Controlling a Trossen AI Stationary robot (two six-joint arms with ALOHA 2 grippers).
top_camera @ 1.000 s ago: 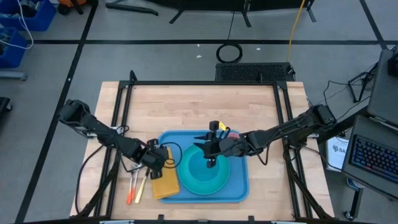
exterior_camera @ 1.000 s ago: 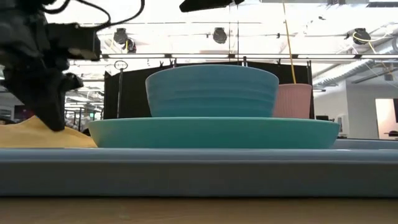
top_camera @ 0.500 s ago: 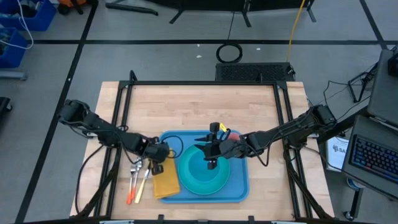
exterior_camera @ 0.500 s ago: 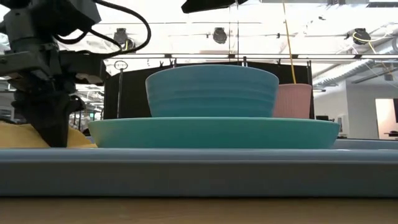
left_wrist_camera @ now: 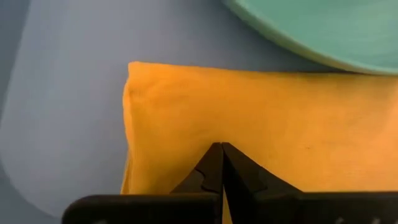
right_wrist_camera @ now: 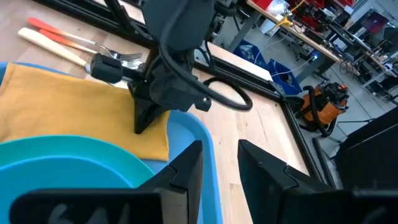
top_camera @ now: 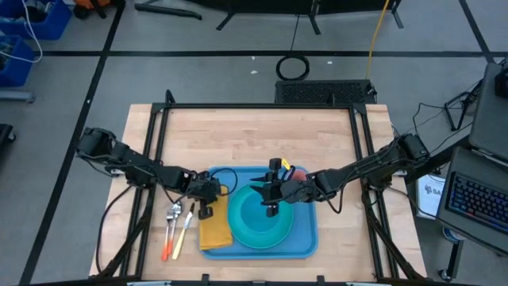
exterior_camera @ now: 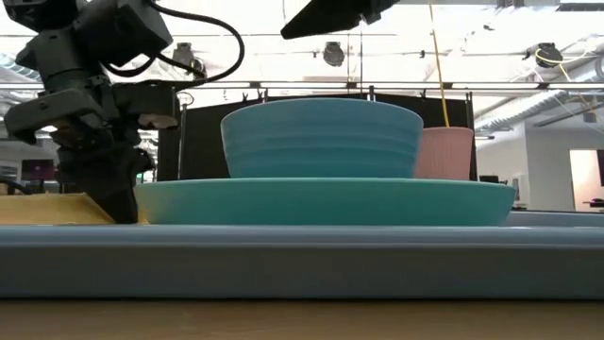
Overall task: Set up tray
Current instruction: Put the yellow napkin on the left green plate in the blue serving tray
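The blue tray (top_camera: 305, 238) lies at the table's near middle. On it stand a turquoise plate (top_camera: 274, 234) with a turquoise bowl (exterior_camera: 321, 137), a pink cup (exterior_camera: 444, 152) and a folded yellow napkin (top_camera: 214, 233) on its left part. My left gripper (top_camera: 205, 211) is shut at the napkin's far end; it also shows in the left wrist view (left_wrist_camera: 221, 147). My right gripper (top_camera: 270, 208) hovers open and empty above the bowl, as the right wrist view (right_wrist_camera: 217, 152) shows. My left gripper pinches the napkin's top near its far end (left_wrist_camera: 205, 134) between its shut fingertips; how many layers, I cannot tell. The fingers come from above, slanting in from the table's left. The napkin lies flat on the tray's floor beside the plate.
A fork and another utensil with orange handles, and a knife with a cream handle, lie on the wood left of the tray. The plate's rim (left_wrist_camera: 323, 43) is close to the napkin's right edge. Bare wood (top_camera: 254, 135) lies beyond the tray.
My left gripper has gone toward the table's right edge and a little down, staying shut. The napkin has slid right with it on the tray. Its raised hump under the gripper has sunk, and it now lies flat.
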